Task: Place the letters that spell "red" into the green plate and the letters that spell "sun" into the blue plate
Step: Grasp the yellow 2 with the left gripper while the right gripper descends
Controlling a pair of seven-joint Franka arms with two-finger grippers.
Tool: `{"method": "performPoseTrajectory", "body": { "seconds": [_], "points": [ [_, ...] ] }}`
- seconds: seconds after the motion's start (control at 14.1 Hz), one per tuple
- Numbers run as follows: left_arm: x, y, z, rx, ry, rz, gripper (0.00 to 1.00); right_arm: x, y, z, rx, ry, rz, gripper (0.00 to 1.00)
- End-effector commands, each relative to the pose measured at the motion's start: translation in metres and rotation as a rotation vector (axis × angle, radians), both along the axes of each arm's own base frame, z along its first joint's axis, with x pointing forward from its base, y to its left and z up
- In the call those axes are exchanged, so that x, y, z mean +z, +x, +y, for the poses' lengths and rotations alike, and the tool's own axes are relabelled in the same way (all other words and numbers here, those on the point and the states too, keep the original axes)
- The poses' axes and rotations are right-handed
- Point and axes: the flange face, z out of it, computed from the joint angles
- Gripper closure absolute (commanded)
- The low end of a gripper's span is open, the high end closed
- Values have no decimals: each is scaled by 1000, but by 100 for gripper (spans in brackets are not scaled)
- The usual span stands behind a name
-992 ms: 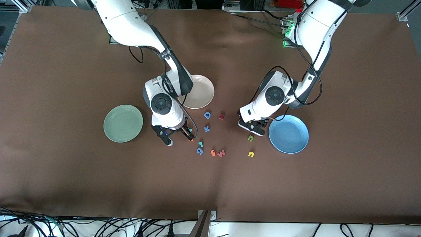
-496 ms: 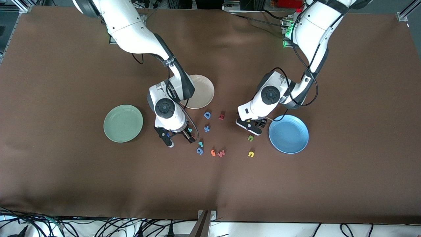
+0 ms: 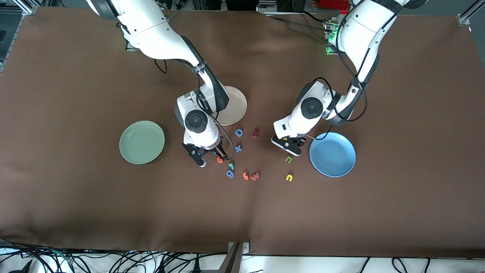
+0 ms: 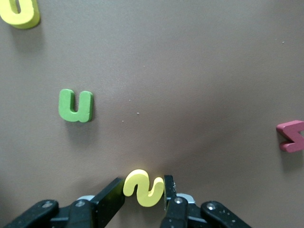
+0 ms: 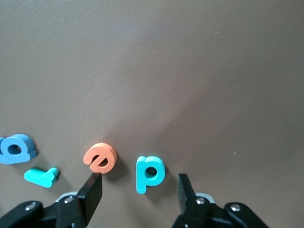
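Left gripper [image 4: 144, 192] pinches yellow "s" [image 4: 144, 188], lying crosswise between fingers. Right gripper [image 5: 138, 190] open, straddling teal "d" [image 5: 149, 173]; orange "e" [image 5: 99, 157] at one fingertip.

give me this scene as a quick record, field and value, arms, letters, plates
left end effector: closed on the yellow s, low beside the blue plate
right end effector: open, straddling the teal d
orange e: loose, next to the teal d
green u, yellow n, teal r: loose on the table
green plate: no letters
blue plate: no letters
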Motion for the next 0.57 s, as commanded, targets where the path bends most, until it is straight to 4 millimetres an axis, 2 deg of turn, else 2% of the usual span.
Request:
{"method": "performPoseTrajectory", "body": {
  "seconds": [0.0,0.21,0.28,0.35,0.5],
  "points": [
    [-2,1,4,-8,14,-14,76,-2,1,-2,-7,-6,7,26],
    [33,15,16,9,15,-44,76,-7,-1,-5,-6,-16,13,26],
    [50,24,24,22,26,-42,76,-12,-3,-7,-5,-22,22,27],
    [63,32,33,36,43,-26,76,-12,-4,-8,-5,-23,23,33],
    [94,55,51,19,66,-7,76,-12,-4,-8,-5,-23,23,34]
  ]
}}
